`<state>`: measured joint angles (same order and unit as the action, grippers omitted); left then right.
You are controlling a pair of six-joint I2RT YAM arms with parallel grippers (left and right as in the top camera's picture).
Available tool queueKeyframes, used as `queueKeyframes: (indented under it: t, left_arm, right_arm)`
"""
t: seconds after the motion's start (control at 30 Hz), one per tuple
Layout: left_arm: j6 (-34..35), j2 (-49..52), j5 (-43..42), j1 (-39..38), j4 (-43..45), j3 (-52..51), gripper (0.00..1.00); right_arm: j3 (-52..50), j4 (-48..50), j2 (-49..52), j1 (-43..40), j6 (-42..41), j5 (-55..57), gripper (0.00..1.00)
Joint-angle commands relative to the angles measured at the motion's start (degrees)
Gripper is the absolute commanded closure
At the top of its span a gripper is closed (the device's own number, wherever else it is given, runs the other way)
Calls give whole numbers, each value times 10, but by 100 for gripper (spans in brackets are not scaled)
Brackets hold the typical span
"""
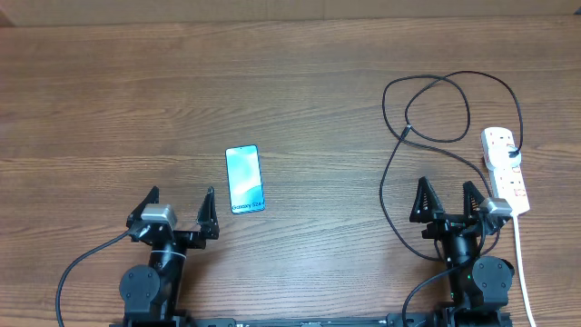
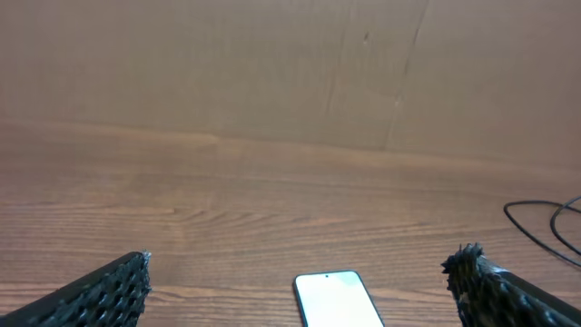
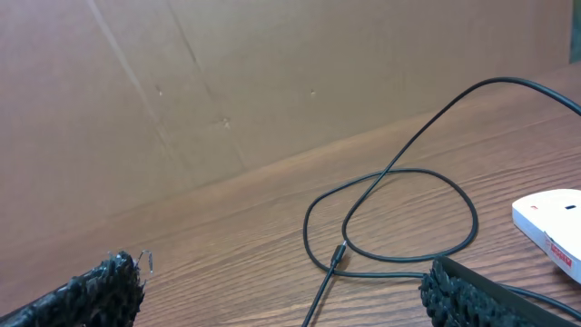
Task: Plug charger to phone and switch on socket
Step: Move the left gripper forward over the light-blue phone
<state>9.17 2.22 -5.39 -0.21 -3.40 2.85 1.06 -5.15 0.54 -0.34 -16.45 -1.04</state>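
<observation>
Presently: nothing grasped, charger and phone well apart

Item 1, left gripper: jaws spread wide, empty, raised well above the table near its front edge. The phone lies just ahead of it, slightly to its right.

Item 2, right gripper: likewise spread wide and empty. Its right finger sits close to the near end of the socket.

Item 3, phone: flat, screen up and lit pale blue, long axis running away from the robot, lettered short edge nearest the arms. Nothing is connected to it.

Item 4, charger: thin black cable, loosely looped on the right half of the table. One run trails towards the right arm's base; another reaches the socket, where a dark plug appears seated. A small thickening shows where the loops cross; whether that is the free plug cannot be told.

Item 5, socket: white strip at the far right, lying lengthwise, its white cord leaving towards the front edge. The switch position is too small to read.

Step in hand, as judged: the opening one, before any pick-up. The next move likely calls for the right gripper to find the cable's free end, close on it just behind the plug and carry it across to the phone while the left steadies the phone. The slack loops may drag or snag. The switch comes last.
</observation>
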Motion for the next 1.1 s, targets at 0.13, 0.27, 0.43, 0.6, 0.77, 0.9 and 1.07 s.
queueKeyframes:
  t: [0.13,0.27,0.43,0.6,0.77,0.9,1.07]
  left_arm:
    - [12,59,-4,6,2,44,0]
    - [12,101,-5,6,2,67,0]
    - [12,151,-7,6,2,108,0]
    - [12,205,-7,5,-8,158,0]
    - [12,264,-10,5,-70,218,0]
    - [12,307,-18,5,-124,271,0]
    - [12,358,-22,5,-213,345,0]
  right_arm:
    - [-6,3,-4,0,4,5,0]
    - [-6,3,-4,0,4,5,0]
    - [-6,3,-4,0,4,5,0]
    - [-6,3,-4,0,4,5,0]
    - [-6,3,-4,0,4,5,0]
    - [-6,3,-4,0,4,5,0]
    - [-6,3,-4,0,4,5,0]
